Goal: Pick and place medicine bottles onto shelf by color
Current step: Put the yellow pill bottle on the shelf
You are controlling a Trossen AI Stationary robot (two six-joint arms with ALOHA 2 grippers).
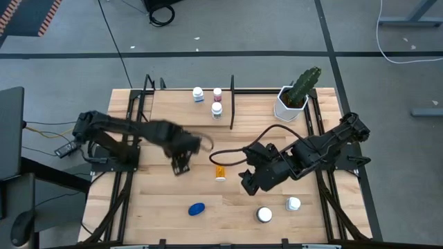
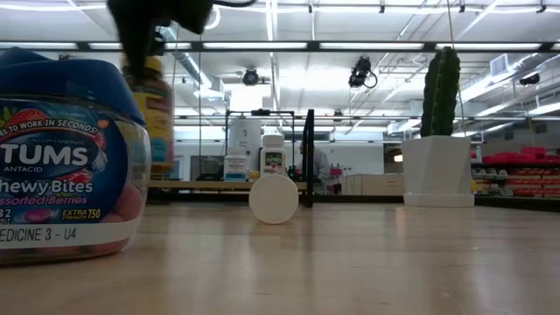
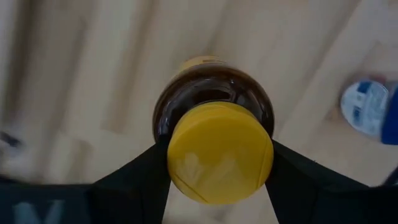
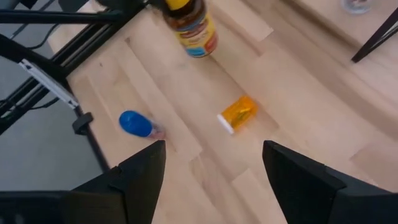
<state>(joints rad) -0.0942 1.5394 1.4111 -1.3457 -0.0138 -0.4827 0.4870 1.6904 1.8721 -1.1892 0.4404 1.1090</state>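
Note:
A large amber bottle with a yellow lid (image 3: pixel 217 152) hangs above the table's left middle, with my left gripper (image 1: pixel 181 164) shut on it; it also shows in the right wrist view (image 4: pixel 191 26) and the low view (image 2: pixel 156 109). A small orange bottle (image 1: pixel 220 171) lies on its side at the table's centre. A blue-lidded bottle (image 1: pixel 197 209) stands near the front edge. My right gripper (image 4: pixel 214 180) hovers open to the right of the orange bottle, holding nothing. Three small bottles (image 1: pixel 217 109) stand on the shelf (image 1: pixel 176 111) at the far side. My left gripper pinches the amber bottle at its top, one finger on each side of the yellow lid (image 3: pixel 173 155). The fingers (image 3: pixel 140 180) come from above, pointing down. The bottle hangs below them, roughly upright and lifted clear of the table (image 4: pixel 198 46).
Two white-capped bottles (image 1: pixel 264 215) (image 1: pixel 293 204) sit near the front right. A white pot with a cactus (image 1: pixel 294 100) stands at the far right. Black upright rods (image 1: pixel 232 104) frame the shelf. A white-capped bottle (image 2: pixel 274 199) lies in the low view.

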